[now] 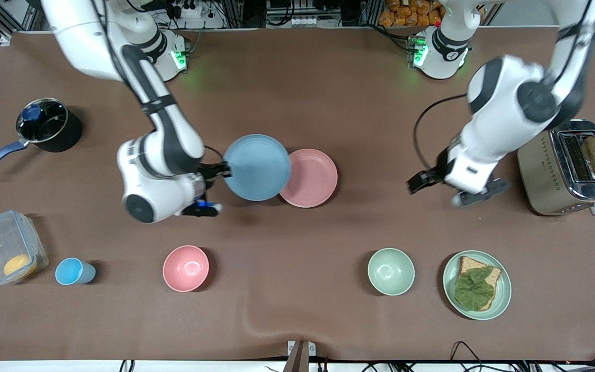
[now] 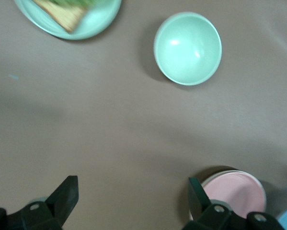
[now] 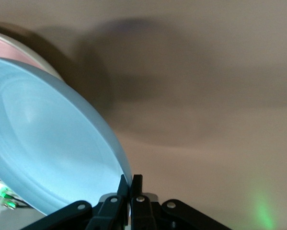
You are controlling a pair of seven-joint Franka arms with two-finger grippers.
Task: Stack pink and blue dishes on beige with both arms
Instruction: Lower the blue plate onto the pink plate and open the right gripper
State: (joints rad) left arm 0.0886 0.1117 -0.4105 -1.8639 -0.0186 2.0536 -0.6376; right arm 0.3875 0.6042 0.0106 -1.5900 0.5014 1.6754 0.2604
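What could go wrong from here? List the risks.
1. The right gripper pinches only the rim of the blue plate, held in the air overlapping the pink plate; it could slip or tilt out.
2. Released off-centre, it may land askew.
3. The open left gripper hangs over bare table; the arms could collide.

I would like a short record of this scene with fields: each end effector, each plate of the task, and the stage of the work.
right end effector: shut on the rim of the flat round light blue plate, carried over the table, overlapping the pink plate
left end effector: open, over bare table, holding nothing
flat round pastel pink plate: resting on a cream-beige plate, only its edge visible
stage: pink stacked, blue not yet
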